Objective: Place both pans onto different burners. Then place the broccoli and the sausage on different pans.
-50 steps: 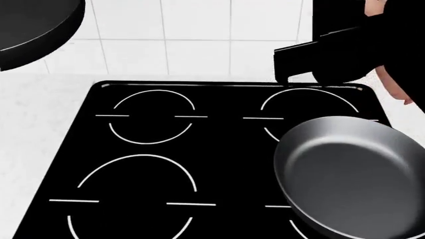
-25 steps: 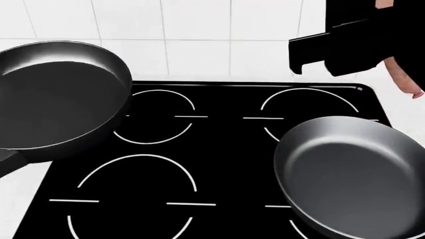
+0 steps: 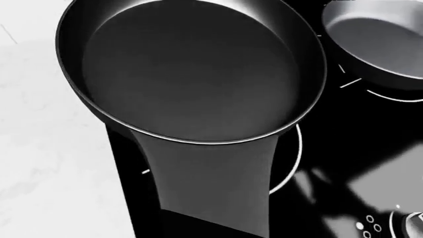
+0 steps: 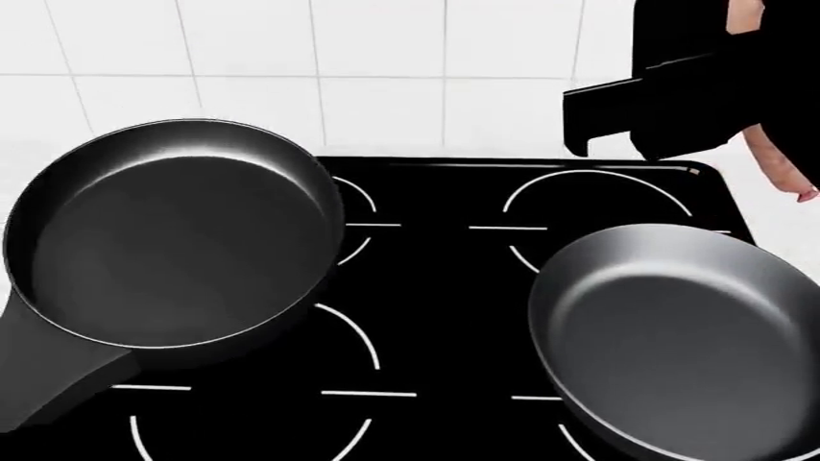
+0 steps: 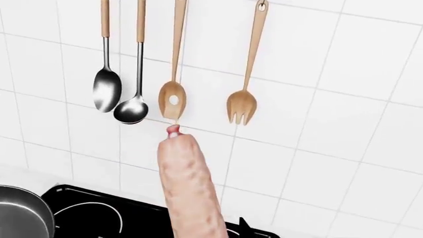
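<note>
One dark grey pan (image 4: 173,235) hangs over the left side of the black cooktop (image 4: 436,288), its handle pointing to the front left. In the left wrist view this pan (image 3: 191,69) fills the frame, and its handle runs into my left gripper (image 3: 211,230), which is shut on it. The second pan (image 4: 692,336) rests on the right side, overlapping the right burners (image 4: 596,174). My right gripper (image 5: 198,233) is shut on the pink-beige sausage (image 5: 188,188) and holds it high at the back right, by the wall. The sausage's end (image 4: 775,158) shows beside the arm. The broccoli is out of view.
A white tiled wall (image 4: 384,58) stands behind the cooktop. Two metal spoons (image 5: 106,89), a wooden slotted spoon (image 5: 173,99) and a wooden fork (image 5: 242,106) hang on it, close above the sausage's tip. White counter (image 4: 26,144) lies to the left. Knobs (image 3: 409,225) sit at the cooktop's front.
The left pan has come in from the upper left, moving right and down over the left burners. The right arm with the sausage has shifted slightly to the right. The right pan has not moved.
</note>
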You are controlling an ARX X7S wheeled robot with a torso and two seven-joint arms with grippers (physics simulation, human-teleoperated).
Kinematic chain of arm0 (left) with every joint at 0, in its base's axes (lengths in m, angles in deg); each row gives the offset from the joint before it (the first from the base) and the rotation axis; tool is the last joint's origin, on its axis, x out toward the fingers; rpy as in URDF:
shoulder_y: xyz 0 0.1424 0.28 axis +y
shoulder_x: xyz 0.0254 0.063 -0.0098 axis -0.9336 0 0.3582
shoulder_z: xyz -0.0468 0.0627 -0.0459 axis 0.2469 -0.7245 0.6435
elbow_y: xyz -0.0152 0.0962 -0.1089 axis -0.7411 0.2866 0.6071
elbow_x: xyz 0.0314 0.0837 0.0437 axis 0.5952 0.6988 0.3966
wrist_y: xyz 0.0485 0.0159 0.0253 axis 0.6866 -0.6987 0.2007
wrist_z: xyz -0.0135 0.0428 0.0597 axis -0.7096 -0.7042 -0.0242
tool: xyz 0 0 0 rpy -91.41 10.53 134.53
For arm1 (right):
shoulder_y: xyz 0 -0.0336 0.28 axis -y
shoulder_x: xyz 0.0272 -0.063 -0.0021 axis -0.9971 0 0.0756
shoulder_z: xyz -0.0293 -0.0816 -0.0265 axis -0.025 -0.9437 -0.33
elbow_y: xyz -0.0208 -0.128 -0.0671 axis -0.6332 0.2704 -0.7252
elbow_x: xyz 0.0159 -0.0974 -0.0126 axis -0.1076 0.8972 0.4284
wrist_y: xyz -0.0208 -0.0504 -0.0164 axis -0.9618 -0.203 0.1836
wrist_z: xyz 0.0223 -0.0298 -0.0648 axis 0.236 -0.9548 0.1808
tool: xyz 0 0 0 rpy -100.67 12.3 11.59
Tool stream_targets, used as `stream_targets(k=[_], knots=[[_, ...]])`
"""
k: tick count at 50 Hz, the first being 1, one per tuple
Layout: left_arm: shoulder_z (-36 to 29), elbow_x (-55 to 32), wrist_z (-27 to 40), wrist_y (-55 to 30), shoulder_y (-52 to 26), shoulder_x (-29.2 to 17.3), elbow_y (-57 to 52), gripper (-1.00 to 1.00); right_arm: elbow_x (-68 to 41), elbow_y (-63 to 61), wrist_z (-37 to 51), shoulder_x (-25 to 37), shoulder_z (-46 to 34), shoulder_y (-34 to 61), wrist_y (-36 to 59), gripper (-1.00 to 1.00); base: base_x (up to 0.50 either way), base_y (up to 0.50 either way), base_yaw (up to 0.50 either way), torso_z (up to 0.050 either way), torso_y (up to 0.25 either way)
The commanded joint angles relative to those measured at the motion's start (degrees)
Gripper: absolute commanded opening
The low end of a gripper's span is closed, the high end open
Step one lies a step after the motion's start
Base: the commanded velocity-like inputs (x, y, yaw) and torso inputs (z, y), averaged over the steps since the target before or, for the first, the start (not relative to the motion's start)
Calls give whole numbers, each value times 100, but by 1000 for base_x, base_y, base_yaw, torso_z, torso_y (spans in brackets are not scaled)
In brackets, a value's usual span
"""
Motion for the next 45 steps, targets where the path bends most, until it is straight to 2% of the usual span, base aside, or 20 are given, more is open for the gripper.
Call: stream_targets(k=[1,21,34,45], knots=[[255,401,-304,197,234,72,-456,-100,206,-116,-225,-87,137,-159,29,-100,0,0,0,0,0],[336,916,-762,813,1167,-296,-1058,-100,177,-125,-214,-121,120,-137,30,-100,0,0,0,1,1],[251,1304,-841,882,1392,-4,-1077,-100,168,-173,-252,-50,148,-217,-19,-100,0,0,0,1,1],[106,2310,-1107,869,1898,128,-865,-100,150,-217,-252,-31,151,-245,-34,-100,0,0,0,0,1]])
